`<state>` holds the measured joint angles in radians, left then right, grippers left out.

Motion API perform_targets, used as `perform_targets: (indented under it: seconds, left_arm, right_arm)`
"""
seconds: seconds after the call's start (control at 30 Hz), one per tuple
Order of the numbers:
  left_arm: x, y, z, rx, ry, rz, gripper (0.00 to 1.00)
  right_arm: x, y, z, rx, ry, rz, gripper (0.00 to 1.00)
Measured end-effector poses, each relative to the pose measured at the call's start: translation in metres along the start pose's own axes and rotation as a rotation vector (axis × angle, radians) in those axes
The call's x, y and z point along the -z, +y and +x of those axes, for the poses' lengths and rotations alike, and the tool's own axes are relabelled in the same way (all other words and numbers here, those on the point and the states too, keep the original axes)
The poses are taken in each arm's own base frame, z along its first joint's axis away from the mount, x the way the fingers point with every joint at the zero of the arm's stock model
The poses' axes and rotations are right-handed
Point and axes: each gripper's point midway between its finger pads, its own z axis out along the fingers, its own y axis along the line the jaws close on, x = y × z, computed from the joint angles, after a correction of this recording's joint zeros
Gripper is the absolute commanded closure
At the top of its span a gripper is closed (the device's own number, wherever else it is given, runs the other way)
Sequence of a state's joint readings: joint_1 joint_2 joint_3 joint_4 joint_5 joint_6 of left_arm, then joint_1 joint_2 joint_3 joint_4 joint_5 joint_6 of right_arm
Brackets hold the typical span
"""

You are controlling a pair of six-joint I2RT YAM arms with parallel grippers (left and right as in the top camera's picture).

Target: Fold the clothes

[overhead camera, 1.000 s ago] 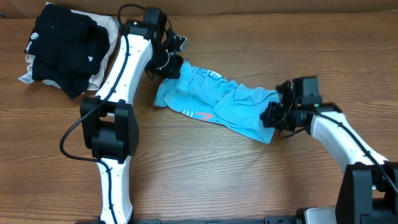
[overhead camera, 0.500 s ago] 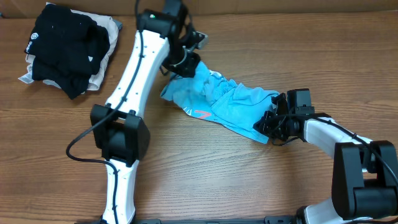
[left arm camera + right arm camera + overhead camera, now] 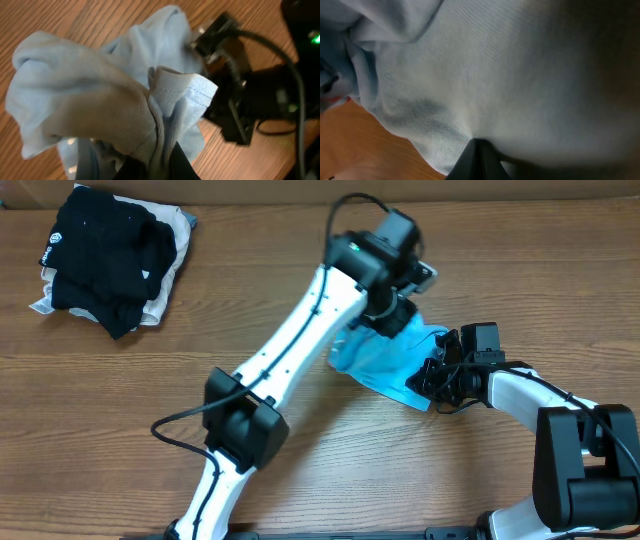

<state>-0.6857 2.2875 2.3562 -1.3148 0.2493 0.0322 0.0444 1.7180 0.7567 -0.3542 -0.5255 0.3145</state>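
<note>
The sky-blue T-shirt point(image 3: 375, 360) lies bunched on the table at centre right, folded over on itself. My left gripper point(image 3: 392, 320) is shut on its upper end and holds that end above the rest; the left wrist view shows a hemmed edge point(image 3: 175, 95) pinched between the fingers point(image 3: 162, 162). My right gripper point(image 3: 432, 372) is shut on the shirt's right edge, low at the table. The right wrist view is filled with blue fabric point(image 3: 485, 75) pinched in the closed fingertips point(image 3: 479, 150).
A black garment point(image 3: 100, 250) with a small white logo lies on a beige cloth point(image 3: 172, 250) at the far left. The right arm's black wrist and cables point(image 3: 250, 95) show close beside the shirt in the left wrist view.
My left gripper has carried the shirt's left end far to the right, over the rest of the shirt, towards the right gripper. The right gripper has come down to the table.
</note>
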Motion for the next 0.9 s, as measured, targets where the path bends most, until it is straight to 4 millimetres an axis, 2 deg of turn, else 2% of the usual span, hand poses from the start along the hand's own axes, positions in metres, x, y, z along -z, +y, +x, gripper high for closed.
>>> perform_targets:
  seconds: [0.07,0.27,0.4,0.5,0.63,0.73,0.8,0.83,0.9]
  left_arm:
    - [-0.004,-0.004,-0.001,0.031,-0.001,-0.008,0.96]
    - [-0.024,0.004,-0.004,0.122,0.005,-0.024,0.96]
    - [-0.039,0.002,-0.011,0.147,-0.009,0.014,0.96]
    - [-0.044,-0.003,-0.015,0.156,-0.017,0.042,0.96]
    - [-0.045,-0.010,-0.019,0.155,-0.033,0.065,0.96]
    - [-0.047,-0.018,-0.022,0.143,-0.040,0.074,0.96]
    - [-0.048,-0.027,-0.025,0.125,-0.053,0.086,0.96]
    - [-0.048,-0.031,-0.026,0.117,-0.057,0.092,0.77]
    - [-0.050,-0.042,-0.028,0.097,-0.062,0.102,0.15]
  right_arm:
    - [0.000,0.000,0.000,-0.001,0.000,0.000,0.96]
    - [0.004,-0.001,-0.002,-0.028,0.002,-0.036,0.96]
    - [0.022,-0.002,-0.011,-0.084,-0.021,-0.104,0.96]
    - [0.061,0.012,-0.029,-0.097,-0.100,-0.173,0.96]
    - [0.144,0.051,-0.056,-0.007,-0.296,-0.257,0.96]
    - [0.199,0.077,-0.059,0.076,-0.433,-0.288,0.96]
    - [0.227,0.088,-0.054,0.117,-0.510,-0.295,0.96]
    - [0.236,0.091,-0.052,0.127,-0.537,-0.296,0.96]
    - [0.249,0.091,-0.047,0.126,-0.576,-0.292,0.96]
